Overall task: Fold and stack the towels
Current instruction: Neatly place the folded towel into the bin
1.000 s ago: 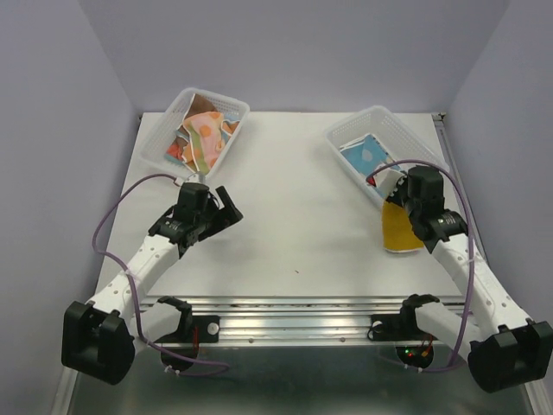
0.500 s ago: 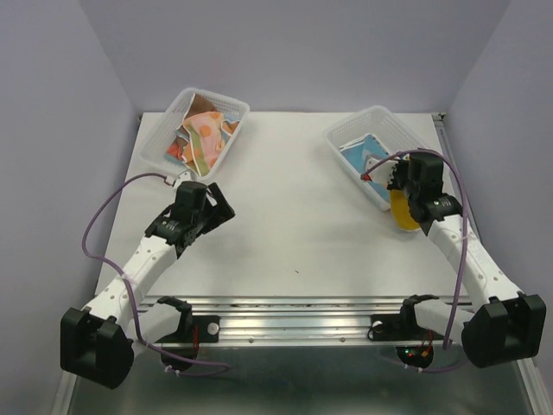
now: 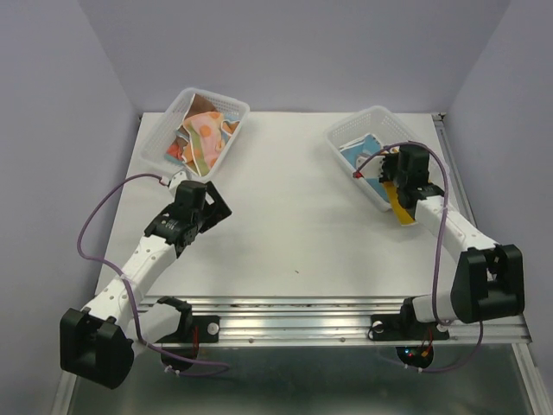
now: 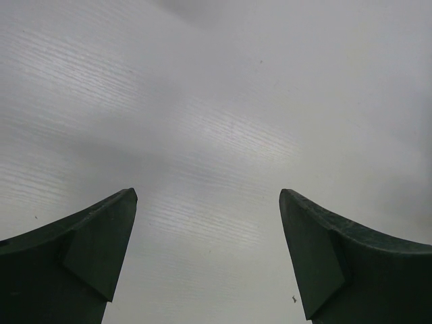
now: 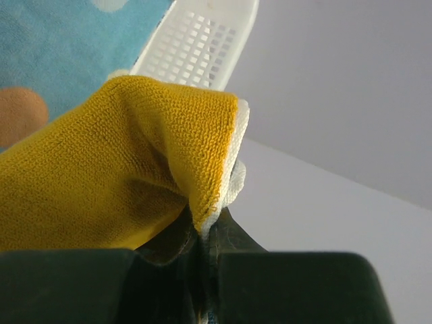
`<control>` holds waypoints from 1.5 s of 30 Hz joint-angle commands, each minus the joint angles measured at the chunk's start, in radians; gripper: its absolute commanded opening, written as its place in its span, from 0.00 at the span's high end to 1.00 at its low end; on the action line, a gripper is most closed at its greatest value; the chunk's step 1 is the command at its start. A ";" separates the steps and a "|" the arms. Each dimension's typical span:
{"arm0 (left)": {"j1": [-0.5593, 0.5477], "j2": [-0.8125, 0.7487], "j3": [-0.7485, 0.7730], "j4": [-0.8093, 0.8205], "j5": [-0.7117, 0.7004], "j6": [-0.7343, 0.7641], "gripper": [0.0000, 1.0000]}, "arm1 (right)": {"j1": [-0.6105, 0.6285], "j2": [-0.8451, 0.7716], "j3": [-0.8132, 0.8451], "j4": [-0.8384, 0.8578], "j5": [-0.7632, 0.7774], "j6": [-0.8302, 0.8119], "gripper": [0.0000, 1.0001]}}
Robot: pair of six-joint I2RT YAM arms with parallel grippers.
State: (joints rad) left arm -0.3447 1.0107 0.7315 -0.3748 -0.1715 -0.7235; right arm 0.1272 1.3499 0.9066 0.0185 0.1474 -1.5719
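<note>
Pinching the mustard yellow towel (image 5: 115, 175) (image 3: 402, 207), our right gripper (image 3: 393, 183) (image 5: 206, 236) holds it at the near edge of the far-right basket (image 3: 380, 112). Our left gripper (image 3: 216, 203) (image 4: 208, 202) hovers wide open above the table (image 3: 294, 216), near the far-left basket (image 3: 164, 127) holding more towels (image 3: 200, 134).

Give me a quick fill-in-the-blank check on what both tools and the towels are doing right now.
1. The towel pinched in the right tool is ____ in colour.
2. The left tool is ____, with only bare table in front of it.
3. The blue towel lies in the basket on the ____ side of the table.

Missing words: yellow; open; right.
</note>
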 commanded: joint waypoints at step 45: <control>0.038 0.207 0.112 0.045 -0.017 -0.027 0.01 | -0.020 0.446 0.117 0.644 -0.267 0.105 0.98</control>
State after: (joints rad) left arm -0.3122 1.2144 0.8120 -0.3599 -0.1841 -0.7559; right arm 0.1162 1.7763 0.9463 0.5510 -0.0853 -1.4921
